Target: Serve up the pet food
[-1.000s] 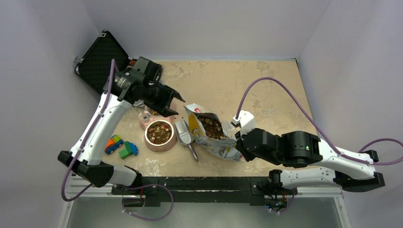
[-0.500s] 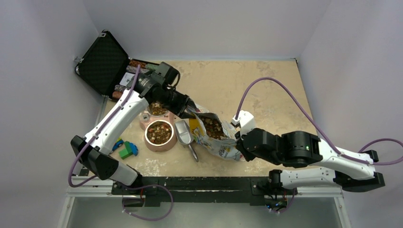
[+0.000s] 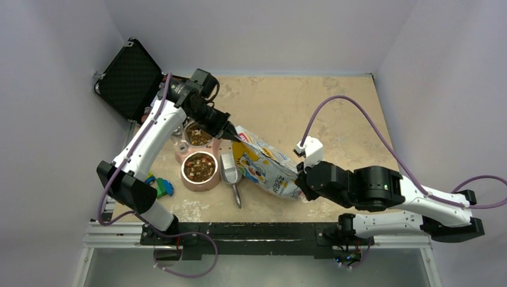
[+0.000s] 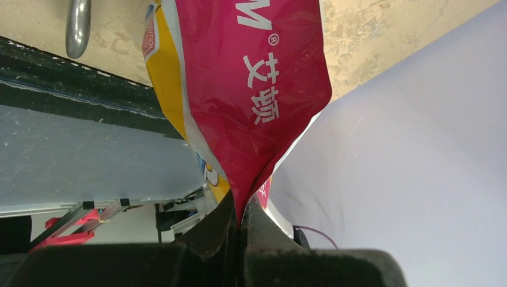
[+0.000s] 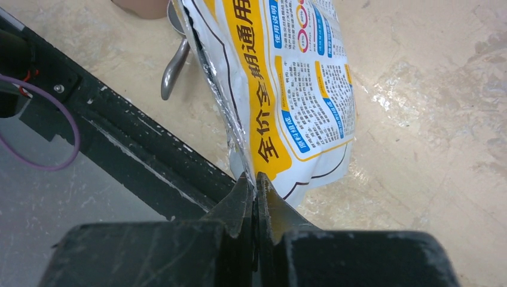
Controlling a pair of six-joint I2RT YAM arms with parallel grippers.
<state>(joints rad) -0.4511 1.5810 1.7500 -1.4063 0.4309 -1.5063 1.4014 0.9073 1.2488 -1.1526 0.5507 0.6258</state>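
Near side: the right end effector (image 5: 256, 179) is closed tight on the near top corner of the kibble bag (image 3: 267, 165), whose long axis is laid near-right to far-left over the surface (image 3: 335, 113). Pet food (image 3: 199, 168) is seen in the pink bowl (image 3: 186, 179) just left of the metal scoop (image 3: 229, 169) beside the bag; the bag's contents are hidden. The far red top edge is pinched in the fully closed left end effector (image 4: 240, 210), so the next lift is judged a two-arm move.

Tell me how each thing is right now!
pet food bag: pinched at both top corners, contents hidden.
left end effector: shut on the bag's top.
right end effector: shut on the other corner of the bag's top.
pink bowl: filled with pet food.
scoop: lying flat, unheld.
black case: open.
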